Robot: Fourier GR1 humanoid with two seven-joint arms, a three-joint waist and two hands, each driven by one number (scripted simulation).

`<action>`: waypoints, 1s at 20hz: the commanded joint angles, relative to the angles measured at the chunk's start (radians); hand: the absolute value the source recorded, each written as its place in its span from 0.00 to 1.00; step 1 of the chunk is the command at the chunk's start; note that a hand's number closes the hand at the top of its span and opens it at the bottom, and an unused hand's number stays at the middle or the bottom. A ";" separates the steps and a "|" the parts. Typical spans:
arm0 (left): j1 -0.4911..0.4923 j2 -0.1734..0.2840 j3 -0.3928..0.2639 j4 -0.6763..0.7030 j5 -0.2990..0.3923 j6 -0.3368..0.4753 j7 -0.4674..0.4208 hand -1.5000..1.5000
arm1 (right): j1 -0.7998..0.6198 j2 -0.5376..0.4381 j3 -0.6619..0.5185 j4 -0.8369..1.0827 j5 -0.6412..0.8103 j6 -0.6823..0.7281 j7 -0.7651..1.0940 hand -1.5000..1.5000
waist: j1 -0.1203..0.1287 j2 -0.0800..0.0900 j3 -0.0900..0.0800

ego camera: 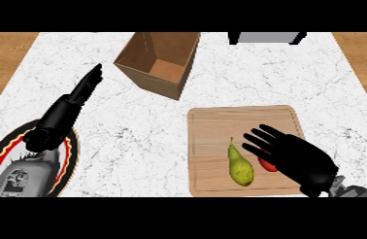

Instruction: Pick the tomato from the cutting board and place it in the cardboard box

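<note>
One tomato (267, 164), red and glossy, lies on the cutting board (215, 136) near its right edge; only a small sliver shows, since the right robot hand (297, 158) hovers over it with fingers spread apart and straight, not closed on anything. Whether the fingers touch the tomato cannot be told. Just to the left of the tomato lies one pear (239, 166), yellow-green, its narrow end pointing to the board's far edge. The single wooden board sits toward the near right corner of the white marbled bench (143, 126). One open cardboard box (159, 63), tilted, stands near the far edge of the bench, around its middle. The left robot hand (87, 83) is above the left part of the bench, fingers straight and together, pointing away. One grey object (267, 37) shows at the far edge. No writing is readable anywhere.
</note>
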 commanded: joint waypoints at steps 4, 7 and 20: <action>-0.013 -0.001 0.047 -0.011 -0.011 -0.043 0.017 0.50 | 0.000 0.044 -0.039 0.122 0.085 -0.104 -0.025 0.00 | -0.001 0.000 0.000; -0.051 -0.004 0.063 -0.030 0.002 -0.065 0.060 0.50 | 0.006 0.058 -0.046 0.157 0.101 -0.118 -0.044 0.00 | -0.001 0.000 0.000; -0.079 -0.049 0.078 0.034 -0.031 -0.070 0.046 0.50 | -0.089 0.113 -0.058 0.308 0.116 -0.301 -0.237 1.00 | -0.001 0.001 0.000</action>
